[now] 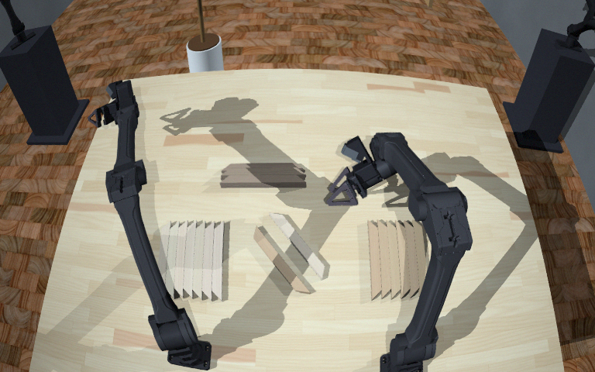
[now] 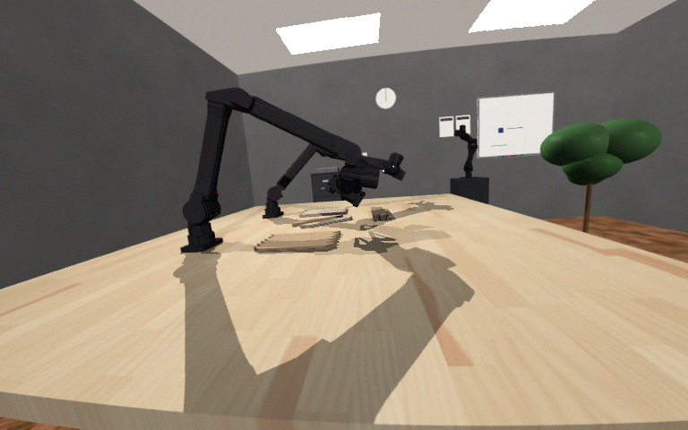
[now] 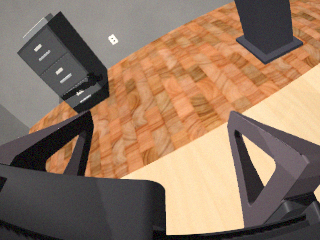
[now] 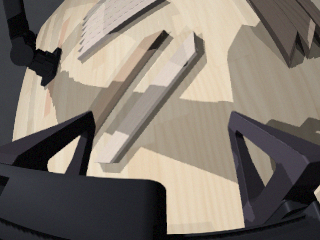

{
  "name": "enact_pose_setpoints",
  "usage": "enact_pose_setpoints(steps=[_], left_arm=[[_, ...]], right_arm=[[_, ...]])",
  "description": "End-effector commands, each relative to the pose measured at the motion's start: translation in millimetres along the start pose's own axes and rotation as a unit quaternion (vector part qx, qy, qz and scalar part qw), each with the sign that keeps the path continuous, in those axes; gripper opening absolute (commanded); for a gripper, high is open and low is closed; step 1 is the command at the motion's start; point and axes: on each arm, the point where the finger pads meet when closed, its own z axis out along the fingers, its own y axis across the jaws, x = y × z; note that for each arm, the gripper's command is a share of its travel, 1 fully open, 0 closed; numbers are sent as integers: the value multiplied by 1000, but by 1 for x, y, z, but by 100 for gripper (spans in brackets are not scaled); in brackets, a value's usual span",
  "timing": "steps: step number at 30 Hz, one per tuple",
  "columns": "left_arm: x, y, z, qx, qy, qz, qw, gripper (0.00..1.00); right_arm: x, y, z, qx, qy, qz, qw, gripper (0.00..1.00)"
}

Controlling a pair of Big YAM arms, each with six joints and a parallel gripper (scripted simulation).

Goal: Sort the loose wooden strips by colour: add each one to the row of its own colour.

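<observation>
A loose tan strip (image 1: pixel 280 263) (image 4: pixel 127 77) and a loose whitish strip (image 1: pixel 302 247) (image 4: pixel 150 100) lie side by side, slanted, on the table between the rows. The whitish row (image 1: pixel 197 258) (image 4: pixel 115 22) is at the left in the top view, the tan row (image 1: pixel 394 258) (image 2: pixel 299 240) at the right, partly behind the right arm, and the dark brown row (image 1: pixel 263 176) (image 4: pixel 285 25) farther back. My right gripper (image 1: pixel 329 199) (image 4: pixel 161 118) is open and empty, above the table between the dark row and the tan row. My left gripper (image 1: pixel 93 118) (image 3: pixel 160 118) is open and empty over the table's left edge, far from the strips.
The left arm (image 1: pixel 138 245) stands beside and partly over the whitish row. The right arm (image 1: pixel 438 280) passes over the outer side of the tan row. A plant pot (image 1: pixel 205 56) and dark pedestals (image 1: pixel 46 91) (image 1: pixel 541 91) stand beyond the table edges.
</observation>
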Motion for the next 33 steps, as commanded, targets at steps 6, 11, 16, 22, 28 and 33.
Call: enact_pose_setpoints(steps=[6,11,16,22,28,33], left_arm=[[-14,6,-3,-1,-7,-10,1000,100],[-14,6,-3,-1,-7,-10,1000,100],[-14,6,-3,-1,-7,-10,1000,100],[-47,13,-27,12,-28,-39,999,100],[-59,12,-44,31,-36,-44,998,100],[-63,9,-57,49,-40,-43,997,100]], right_arm=[[-7,2,-4,3,-3,-8,1000,100],[-7,2,-4,3,-3,-8,1000,100],[-7,2,-4,3,-3,-8,1000,100],[-14,3,-19,28,-7,-13,999,100],[-20,3,-28,50,-4,-16,999,100],[-23,2,-34,70,-1,-19,997,100]])
